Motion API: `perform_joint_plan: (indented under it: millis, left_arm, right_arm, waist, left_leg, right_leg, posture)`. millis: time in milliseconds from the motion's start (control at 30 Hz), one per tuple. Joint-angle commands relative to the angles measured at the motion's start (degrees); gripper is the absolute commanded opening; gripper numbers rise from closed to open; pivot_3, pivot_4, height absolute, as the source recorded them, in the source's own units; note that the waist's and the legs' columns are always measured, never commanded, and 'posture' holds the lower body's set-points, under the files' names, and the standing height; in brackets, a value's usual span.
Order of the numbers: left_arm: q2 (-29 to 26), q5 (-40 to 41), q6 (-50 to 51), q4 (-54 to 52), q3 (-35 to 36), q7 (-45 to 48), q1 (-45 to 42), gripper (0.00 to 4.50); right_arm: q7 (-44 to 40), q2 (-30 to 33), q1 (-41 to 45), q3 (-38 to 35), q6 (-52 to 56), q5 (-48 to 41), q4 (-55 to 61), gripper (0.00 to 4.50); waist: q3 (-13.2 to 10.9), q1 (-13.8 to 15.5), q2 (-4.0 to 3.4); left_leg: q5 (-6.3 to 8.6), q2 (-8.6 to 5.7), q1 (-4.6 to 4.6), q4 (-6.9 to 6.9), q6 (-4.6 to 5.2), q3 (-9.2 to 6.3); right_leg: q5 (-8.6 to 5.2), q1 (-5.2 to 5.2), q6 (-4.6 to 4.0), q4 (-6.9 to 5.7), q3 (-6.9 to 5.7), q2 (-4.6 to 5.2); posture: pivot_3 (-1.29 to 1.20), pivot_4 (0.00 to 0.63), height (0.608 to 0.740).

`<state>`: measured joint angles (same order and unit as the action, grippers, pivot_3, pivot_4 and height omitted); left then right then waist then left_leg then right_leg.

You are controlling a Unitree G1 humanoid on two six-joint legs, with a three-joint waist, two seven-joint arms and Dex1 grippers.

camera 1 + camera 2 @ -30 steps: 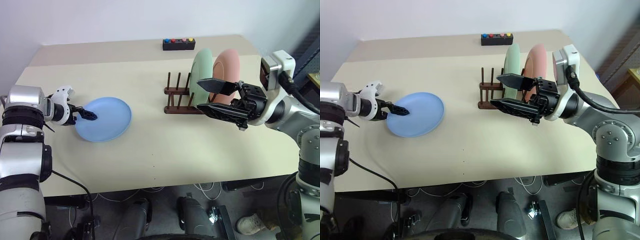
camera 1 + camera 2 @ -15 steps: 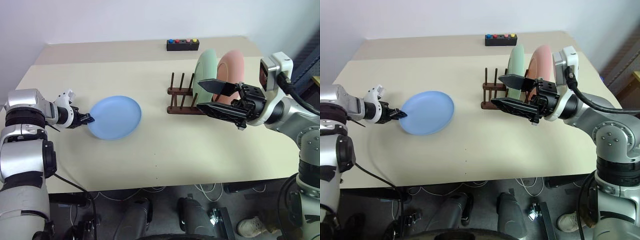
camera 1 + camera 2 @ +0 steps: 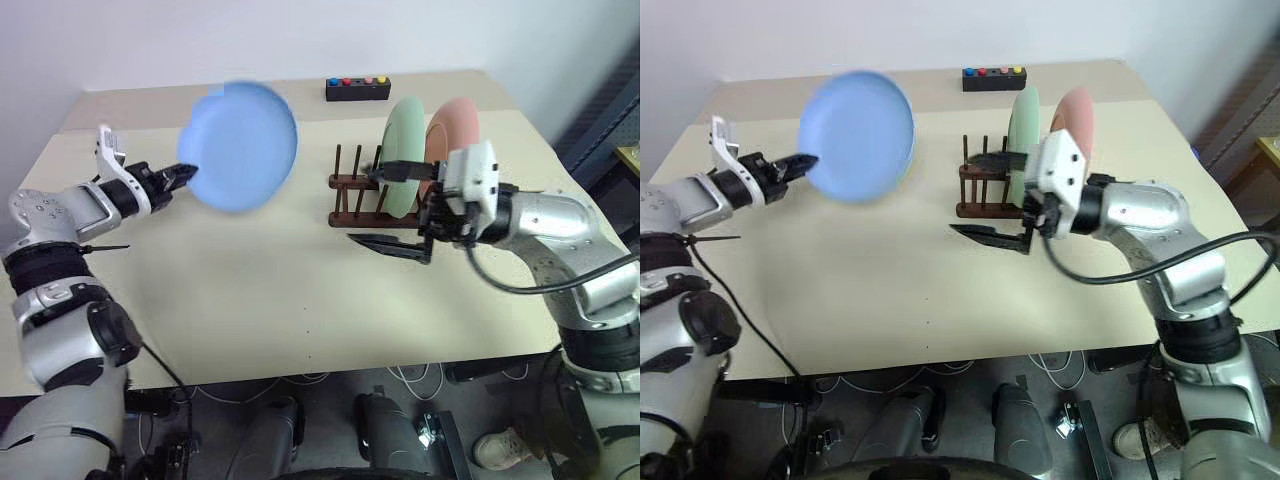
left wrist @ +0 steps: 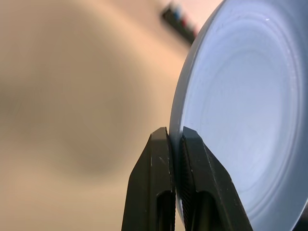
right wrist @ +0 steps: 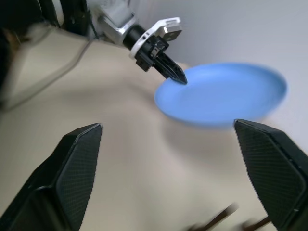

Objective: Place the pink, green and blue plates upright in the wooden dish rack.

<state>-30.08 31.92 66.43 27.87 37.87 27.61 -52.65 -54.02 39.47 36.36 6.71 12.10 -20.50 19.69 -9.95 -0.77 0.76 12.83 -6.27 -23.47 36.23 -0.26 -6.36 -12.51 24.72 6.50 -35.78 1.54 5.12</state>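
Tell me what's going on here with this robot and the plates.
The robot's left hand is shut on the rim of the round light blue plate, holding it above the beige table. The pale green plate and salmon pink plate stand upright in the dark wooden dish rack. The right hand is moving, open, beside the rack.

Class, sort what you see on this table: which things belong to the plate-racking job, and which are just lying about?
Belongs to the job:
blue plate, held by the left tool
green plate
pink plate
wooden dish rack

Just lying about:
black button box
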Motion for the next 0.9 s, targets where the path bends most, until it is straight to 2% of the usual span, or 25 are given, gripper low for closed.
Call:
perform_joint_plan:
  millis: [33, 167, 267, 433, 633, 900]
  left_arm:
    - [5.62, 4.35, -2.33, -12.79, 2.93, -6.25, 1.73, 0.05]
    - [15.35, 7.95, -5.11, -23.53, 3.95, -14.19, 2.62, 0.05]
    - [19.94, 10.47, -6.6, -28.5, 4.22, -18.61, 3.07, 0.05]
    - [23.8, 13.67, -9.11, -33.79, 2.85, -23.01, 5.67, 0.05]
    - [26.48, 19.3, -8.14, -39.15, -0.66, -26.82, 7.95, 0.05]
    - [26.36, 24.03, -8.04, -41.95, -4.88, -30.82, 10.02, 0.05]
  right_arm:
    - [4.16, -0.79, 3.53, 4.89, -14.45, 16.3, -1.94, 4.5]
    - [9.26, -1.97, 5.44, 10.1, -21.2, 30.42, -5.59, 4.5]
    - [11.53, -2.14, 6.0, 11.75, -24.45, 37.21, -7.9, 4.5]
    - [15.26, -4.53, 6.33, 13.05, -25.56, 44.24, -9.92, 4.5]
    - [19.95, -10.67, 8.99, 14.8, -23.35, 51.53, -14.41, 4.5]
    - [22.32, -13.82, 9.85, 15.47, -22.34, 55.9, -17.21, 4.5]
  waist:
    - [0.0, 0.06, 0.02]
    - [0.01, 0.41, 0.16]
    - [0.01, 0.27, 0.17]
    - [0.01, -0.09, 0.16]
    - [0.01, 0.11, 0.17]
    - [0.02, 0.15, 0.2]
  left_leg:
    - [-0.01, 0.0, 0.0, 0.01, -0.02, 0.02]
    - [-0.06, -0.03, 0.0, 0.06, -0.1, -0.01]
    - [-0.12, -0.04, 0.0, 0.06, -0.19, 0.01]
    - [-0.18, 0.01, 0.08, -0.03, -0.3, 0.02]
    - [-0.21, 0.01, 0.09, 0.0, -0.34, 0.0]
    - [-0.23, -0.01, 0.11, -0.01, -0.37, -0.05]
  right_leg:
    - [0.0, 0.01, 0.0, -0.04, 0.01, 0.0]
    - [0.0, 0.01, 0.0, -0.11, 0.0, 0.0]
    - [0.0, 0.0, -0.01, -0.11, 0.01, -0.01]
    - [0.0, 0.03, -0.02, -0.18, 0.06, -0.09]
    - [0.0, 0.03, -0.04, -0.24, 0.05, -0.12]
    - [0.0, -0.03, -0.04, -0.22, 0.04, -0.14]
  posture:
    - [0.0, 0.15, 0.74]
    - [0.0, 0.15, 0.74]
    - [0.0, 0.15, 0.74]
    - [0.0, 0.15, 0.74]
    - [0.0, 0.15, 0.74]
    - [0.0, 0.15, 0.74]
